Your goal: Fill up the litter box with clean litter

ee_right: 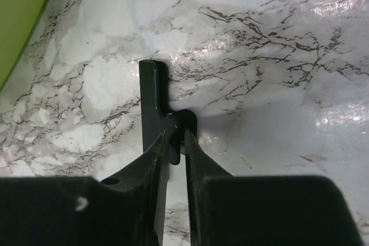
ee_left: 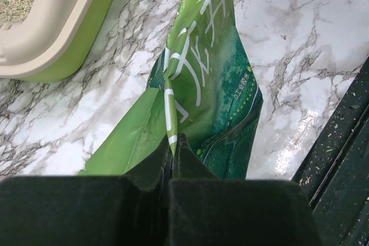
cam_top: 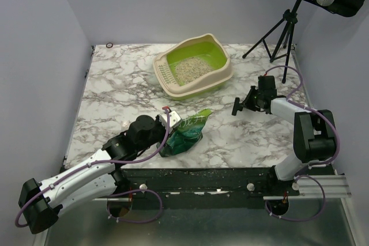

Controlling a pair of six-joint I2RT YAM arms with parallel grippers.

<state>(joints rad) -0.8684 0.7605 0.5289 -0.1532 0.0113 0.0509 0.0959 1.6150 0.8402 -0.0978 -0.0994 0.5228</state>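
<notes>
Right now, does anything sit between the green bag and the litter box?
Nothing visible does. Only bare marble table lies between the green bag, pinched in the left end effector, and the litter box.

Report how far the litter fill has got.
Done: a thin patch of litter lies in the litter box. In hand: left gripper pinches the green bag; right gripper is opening at a small black piece. Left: green shows around the patch; more pouring needed.
</notes>
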